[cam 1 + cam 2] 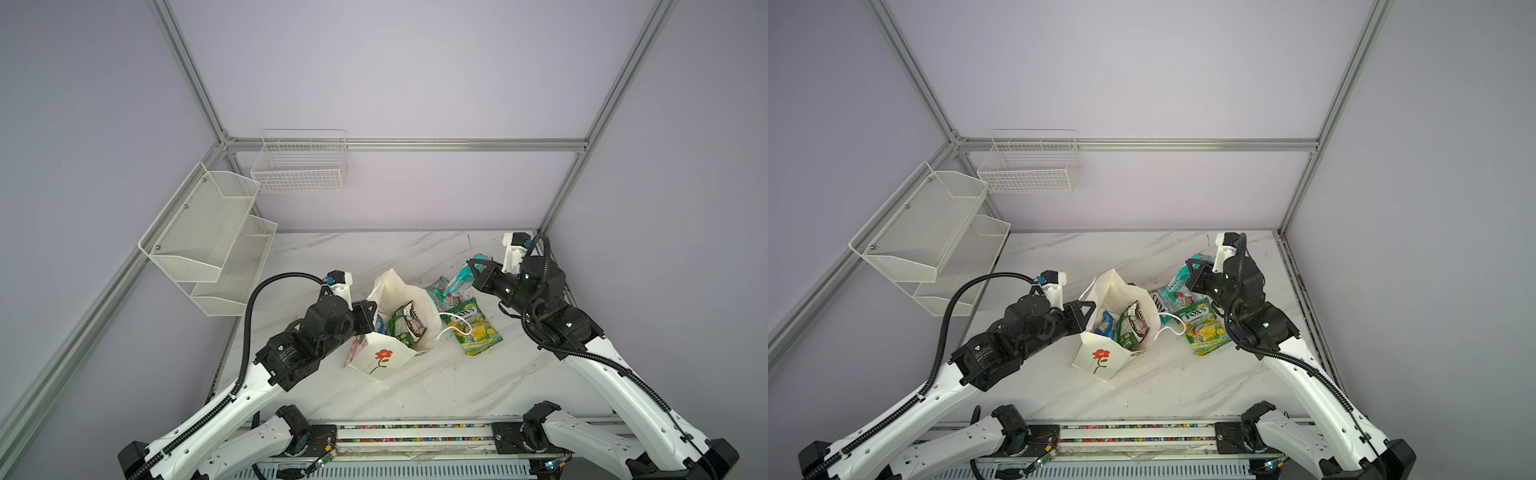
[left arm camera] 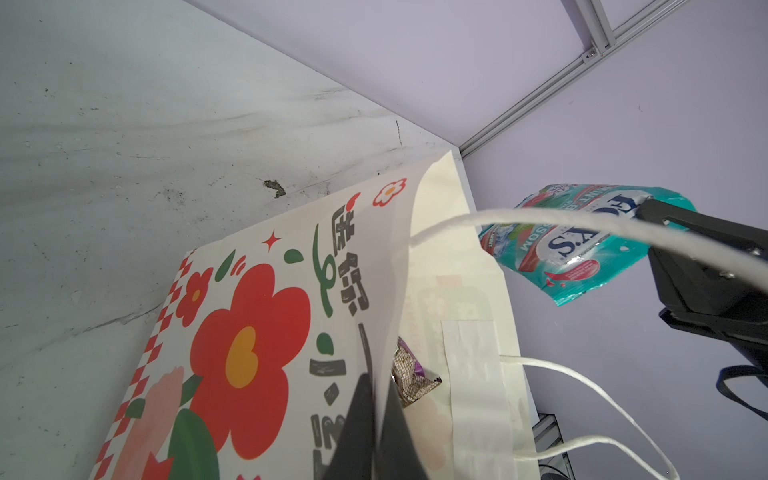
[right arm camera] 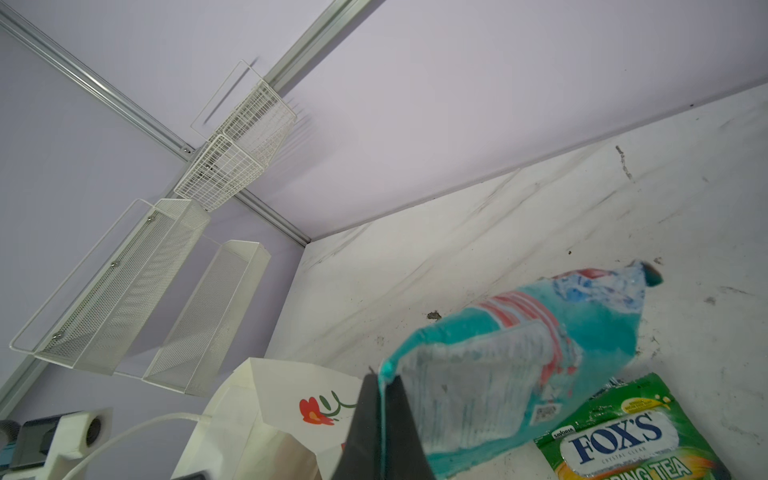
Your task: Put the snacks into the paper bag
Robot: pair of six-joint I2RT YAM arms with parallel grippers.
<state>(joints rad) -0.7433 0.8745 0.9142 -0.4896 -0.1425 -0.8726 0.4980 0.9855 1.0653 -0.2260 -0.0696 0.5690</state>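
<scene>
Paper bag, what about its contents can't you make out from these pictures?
- Bottom of the bag: in both top views, covered by the green pouch and dark packet, so no full count.
- The blue packet: mostly behind the bag wall, label unreadable.
- Left wrist view: printed wall hides all but a packet corner.

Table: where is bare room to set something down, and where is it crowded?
Bare: the wide strip between the paper bag and the front rail, and the strip along the back wall. Crowded: right of the bag: green pouch, lying teal pouch, and the right gripper with the held teal pouch.
</scene>
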